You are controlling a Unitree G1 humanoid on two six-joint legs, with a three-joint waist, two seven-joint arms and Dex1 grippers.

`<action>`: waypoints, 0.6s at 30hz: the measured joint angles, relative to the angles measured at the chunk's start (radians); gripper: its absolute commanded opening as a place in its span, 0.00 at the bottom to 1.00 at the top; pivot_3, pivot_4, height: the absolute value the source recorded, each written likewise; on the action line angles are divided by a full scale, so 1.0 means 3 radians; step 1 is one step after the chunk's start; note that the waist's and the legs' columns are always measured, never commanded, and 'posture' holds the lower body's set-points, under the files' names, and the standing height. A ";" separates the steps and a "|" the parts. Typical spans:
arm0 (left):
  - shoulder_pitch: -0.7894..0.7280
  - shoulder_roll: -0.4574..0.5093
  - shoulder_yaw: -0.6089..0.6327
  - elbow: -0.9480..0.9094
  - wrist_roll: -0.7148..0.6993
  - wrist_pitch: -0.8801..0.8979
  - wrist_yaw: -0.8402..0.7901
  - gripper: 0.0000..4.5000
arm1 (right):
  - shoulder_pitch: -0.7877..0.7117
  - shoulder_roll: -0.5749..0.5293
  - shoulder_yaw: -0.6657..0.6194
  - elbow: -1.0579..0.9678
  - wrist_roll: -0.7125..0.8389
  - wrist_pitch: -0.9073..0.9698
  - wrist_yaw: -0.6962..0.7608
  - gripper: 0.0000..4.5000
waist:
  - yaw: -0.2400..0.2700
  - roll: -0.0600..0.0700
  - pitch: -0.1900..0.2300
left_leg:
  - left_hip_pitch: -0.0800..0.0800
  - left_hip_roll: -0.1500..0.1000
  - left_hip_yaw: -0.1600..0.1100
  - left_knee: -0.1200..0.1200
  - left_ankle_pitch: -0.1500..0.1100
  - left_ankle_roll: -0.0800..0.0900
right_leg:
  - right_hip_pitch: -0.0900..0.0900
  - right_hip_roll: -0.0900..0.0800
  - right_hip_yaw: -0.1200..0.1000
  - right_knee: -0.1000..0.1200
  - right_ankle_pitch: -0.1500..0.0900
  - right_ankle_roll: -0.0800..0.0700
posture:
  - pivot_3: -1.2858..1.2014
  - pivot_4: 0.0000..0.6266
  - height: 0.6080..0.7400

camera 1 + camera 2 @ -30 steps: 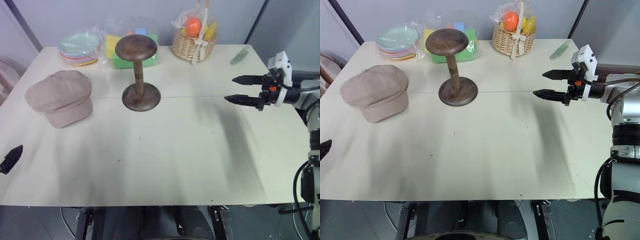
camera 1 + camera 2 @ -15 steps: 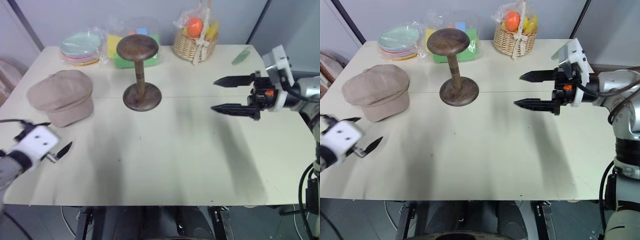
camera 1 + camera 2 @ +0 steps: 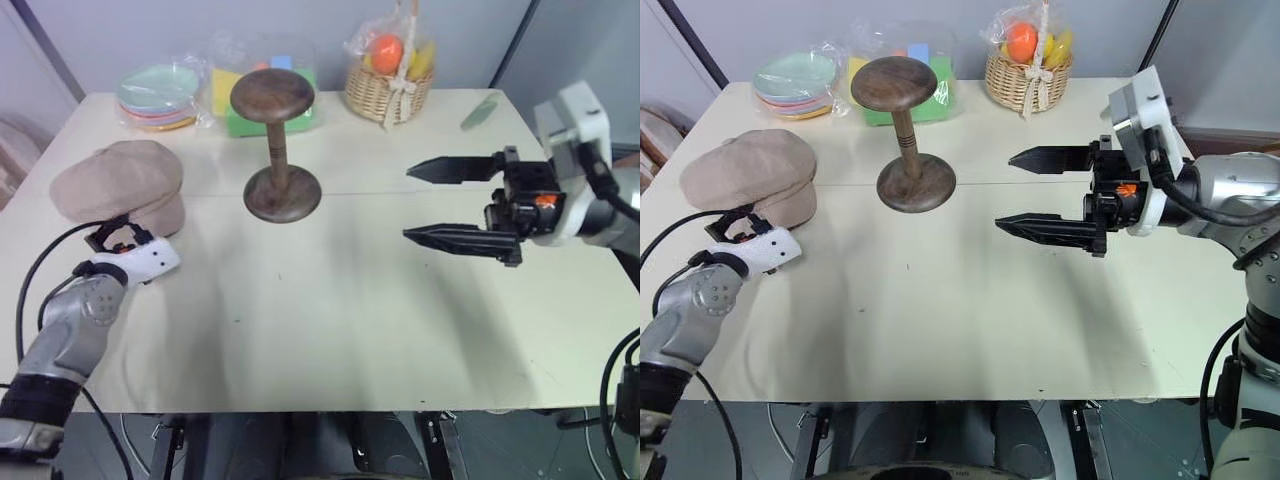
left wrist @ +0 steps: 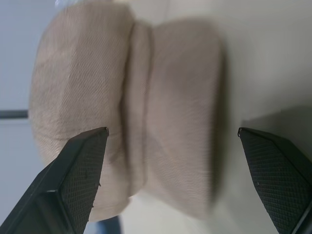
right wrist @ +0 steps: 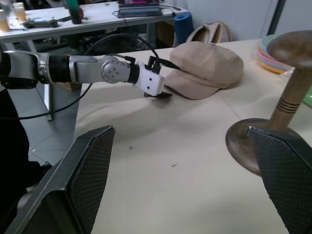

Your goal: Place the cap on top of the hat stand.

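Left eye view: cap flat on table, left of empty hat stand; left gripper, jaws spread, at its brim; step, approach; next, close on brim and lift

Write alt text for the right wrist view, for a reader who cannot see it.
Across a pale table, the left gripper, jaws open, reaches toward the brim of a beige cap lying flat. A dark wooden hat stand rises nearby, bare on top, and the right gripper frames the view with its jaws wide open.
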 measured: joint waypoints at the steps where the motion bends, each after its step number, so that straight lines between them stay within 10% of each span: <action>1: -0.0101 -0.0037 -0.0036 0.0128 0.0024 -0.0043 0.0041 1.00 | 0.0004 -0.0005 -0.0024 -0.0006 0.0030 0.0001 -0.0024 0.99 | 0.0000 0.0000 0.0000 | 0.0000 0.0000 0.0000 0.0001 0.0000 0.0000 | 0.0000 0.0000 0.0000 0.0001 0.0000 0.0000 | 0.52 0.24 1.00; 8: -0.0668 -0.0212 -0.0242 0.0964 0.0162 -0.0359 0.0350 1.00 | 0.0009 -0.0053 -0.0039 -0.0050 0.0164 -0.0002 -0.0120 0.99 | 0.0026 0.0003 -0.0005 | 0.0002 -0.0003 -0.0005 0.0007 0.0000 0.0000 | 0.0005 -0.0001 -0.0004 0.0008 0.0001 0.0002 | 0.52 0.24 1.00; 11: -0.0753 -0.0232 -0.0260 0.1158 0.0160 -0.0428 0.0389 0.81 | 0.0005 -0.0079 -0.0063 -0.0052 0.0237 -0.0006 -0.0140 1.00 | 0.0011 0.0004 -0.0005 | 0.0003 -0.0002 -0.0005 0.0007 0.0000 0.0000 | 0.0005 0.0000 -0.0004 0.0010 0.0001 0.0002 | 0.52 0.24 1.00; 18: -0.0802 -0.0228 -0.0266 0.1304 0.0128 -0.0552 0.0459 0.02 | 0.0005 -0.0127 -0.0062 -0.0044 0.0250 -0.0070 -0.0186 1.00 | 0.0003 0.0004 -0.0006 | 0.0002 -0.0001 -0.0005 0.0007 0.0001 0.0000 | 0.0002 0.0000 -0.0003 0.0011 0.0001 0.0002 | 0.52 0.24 1.00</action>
